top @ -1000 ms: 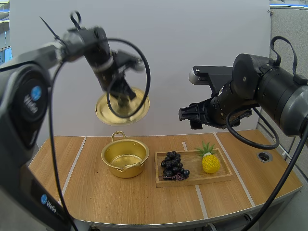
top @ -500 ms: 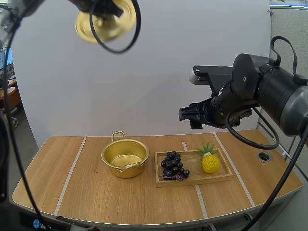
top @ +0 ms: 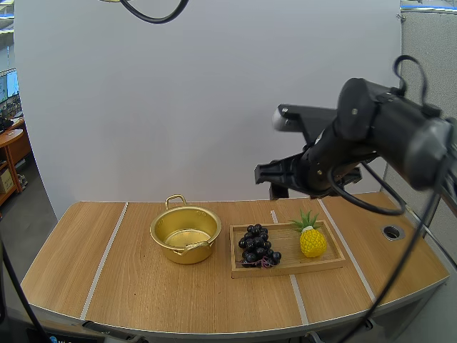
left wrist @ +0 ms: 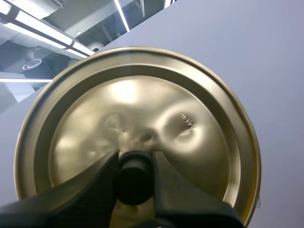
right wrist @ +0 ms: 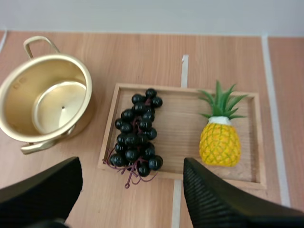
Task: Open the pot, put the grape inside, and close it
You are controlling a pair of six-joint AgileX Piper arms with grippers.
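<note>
Where the light wooden worktop (top: 178, 300), crossed by pale stripes, curves nearest, nothing stands. Farther in sits the round gold metal pot (top: 171, 250), lidless and empty, a loop handle at its far side. Just beside it lies a shallow rectangular wooden tray (top: 285, 268). The bunch of dark purple-black grapes (top: 258, 246) is at the tray's pot-side end, and a small yellow pineapple (top: 312, 241) with a green crown is at the other. Above the tray hang the right jaws, spread wide, holding nothing. A plain white wall (top: 214, 107) rises behind. The left jaws pinch the black knob (left wrist: 134, 173) of the round gold lid (left wrist: 142, 109), away from the pot.
</note>
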